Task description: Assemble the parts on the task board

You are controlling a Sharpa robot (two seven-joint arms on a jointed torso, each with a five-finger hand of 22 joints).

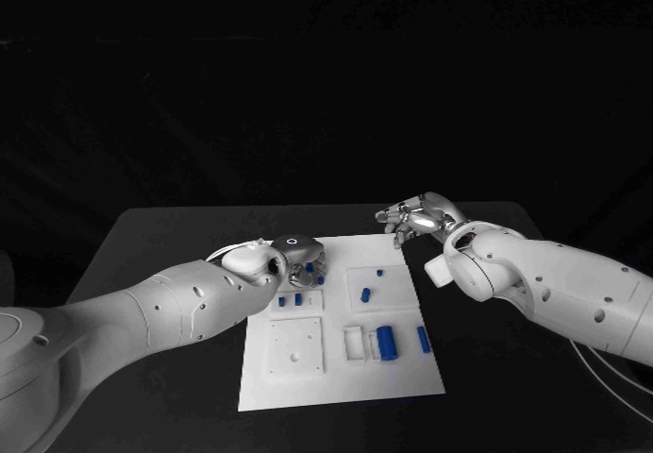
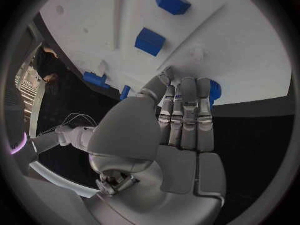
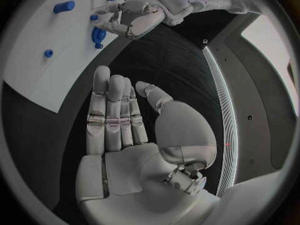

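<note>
The task board, a white rectangular plate, is seen lying in the middle of the black table. Its surface is divided into shallow raised panels and recesses. Small blue parts are scattered over it: a long rounded part stands out in the board's near right part, a slimmer part is set just beside it towards the robot's right, and a short pair lies near the left edge.

The left hand is held over the far left corner of the board. In the left wrist view its fingers are laid straight and close together, with their tips at a blue part on the board's edge; whether that part is gripped cannot be told.

The right hand is held above the table beyond the board's far right corner, apart from it. Its fingers are extended and nothing is held.
</note>
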